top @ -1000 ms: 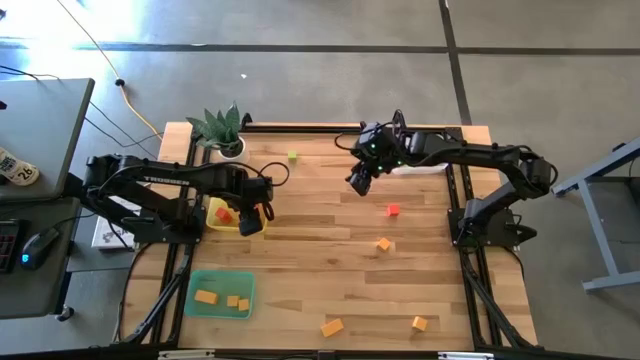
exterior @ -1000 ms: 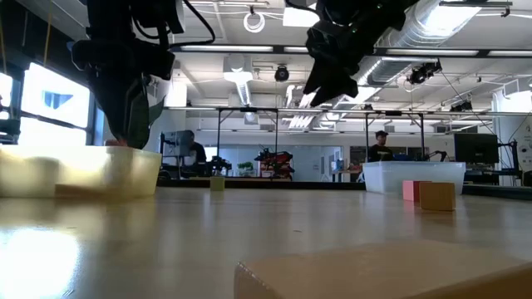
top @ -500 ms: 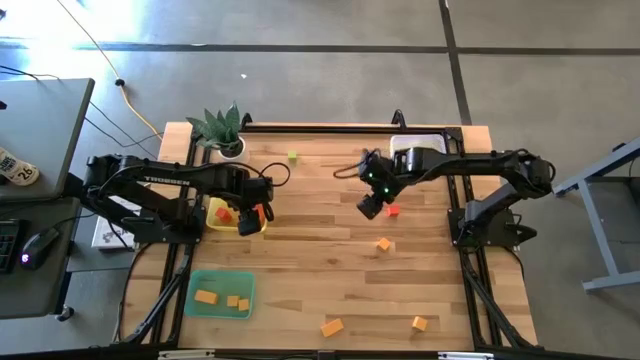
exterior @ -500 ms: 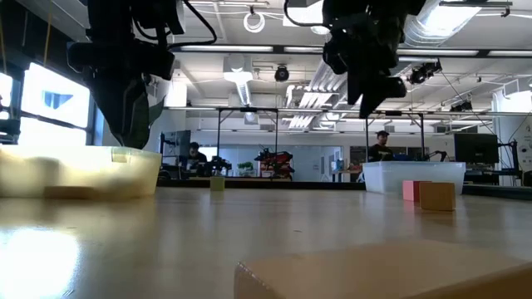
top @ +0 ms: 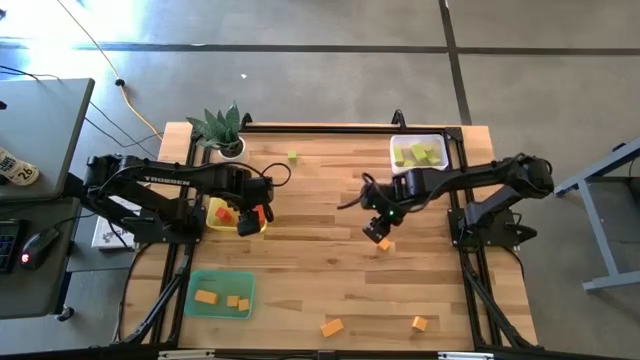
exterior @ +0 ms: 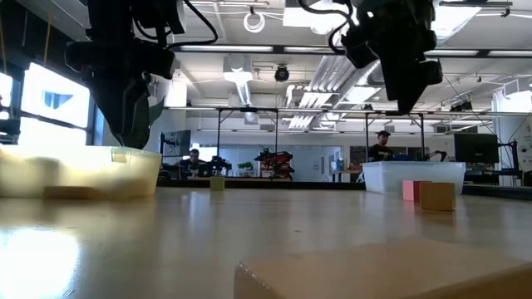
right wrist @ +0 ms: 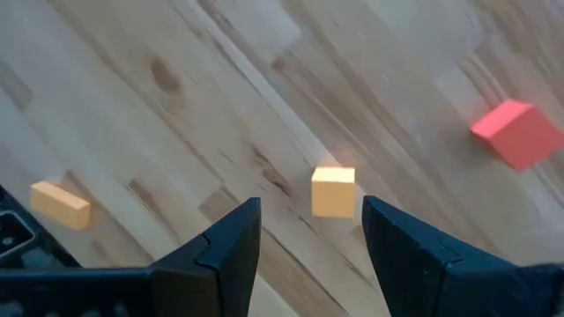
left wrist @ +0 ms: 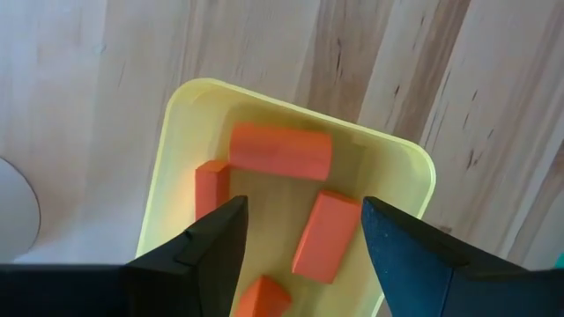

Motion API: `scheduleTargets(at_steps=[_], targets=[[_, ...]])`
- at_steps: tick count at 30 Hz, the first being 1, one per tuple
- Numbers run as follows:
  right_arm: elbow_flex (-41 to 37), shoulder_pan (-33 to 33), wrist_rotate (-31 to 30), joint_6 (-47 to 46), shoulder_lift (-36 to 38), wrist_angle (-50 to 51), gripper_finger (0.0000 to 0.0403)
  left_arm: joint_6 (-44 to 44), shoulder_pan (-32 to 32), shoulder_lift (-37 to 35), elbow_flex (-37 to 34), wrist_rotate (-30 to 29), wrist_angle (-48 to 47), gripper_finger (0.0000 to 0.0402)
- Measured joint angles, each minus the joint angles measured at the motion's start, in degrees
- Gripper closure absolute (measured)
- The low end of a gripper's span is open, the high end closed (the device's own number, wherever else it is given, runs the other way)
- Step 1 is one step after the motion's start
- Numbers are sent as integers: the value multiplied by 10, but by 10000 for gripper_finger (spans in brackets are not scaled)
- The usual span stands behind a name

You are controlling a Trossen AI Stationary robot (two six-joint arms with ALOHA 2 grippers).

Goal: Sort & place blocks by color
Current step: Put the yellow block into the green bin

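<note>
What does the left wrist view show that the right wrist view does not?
Left wrist only: the yellow tray holding four red blocks, seen between the open left gripper.

Right wrist only: an orange cube between the open right gripper, an orange brick and a red cube loose on the table.

Both: wooden tabletop.

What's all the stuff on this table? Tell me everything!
Wooden table: one, light brown.
Potted plant: one, green, far left corner.
Yellow plastic tray: one, left side.
Red blocks: four, in yellow tray.
Green tray: one, near left.
Orange blocks: three, in green tray.
Clear tray: one, far right.
Light green blocks: several, in clear tray.
Loose light green cube: one, near plant.
Loose red cube: one, middle right.
Loose orange pieces: three, middle and near edge.
Left gripper: open, over yellow tray.
Right gripper: open, over one orange piece.
</note>
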State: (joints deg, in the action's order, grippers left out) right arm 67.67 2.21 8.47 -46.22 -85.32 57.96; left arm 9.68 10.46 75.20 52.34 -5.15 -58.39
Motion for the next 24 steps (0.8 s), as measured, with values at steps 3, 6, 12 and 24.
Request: scheduleTargets(at_steps=[3, 6, 12, 24], targets=[[-14, 19, -13, -29, 0, -1, 217, -15, 0, 0, 0, 0, 0, 190], [-35, 36, -20, -53, 0, -12, 217, -19, 0, 0, 0, 0, 0, 190], [-76, 64, -26, -75, 0, -41, 217, -24, 0, 0, 0, 0, 5, 190], [-163, 81, -38, -79, 0, -145, 217, -24, 0, 0, 0, 0, 20, 190]])
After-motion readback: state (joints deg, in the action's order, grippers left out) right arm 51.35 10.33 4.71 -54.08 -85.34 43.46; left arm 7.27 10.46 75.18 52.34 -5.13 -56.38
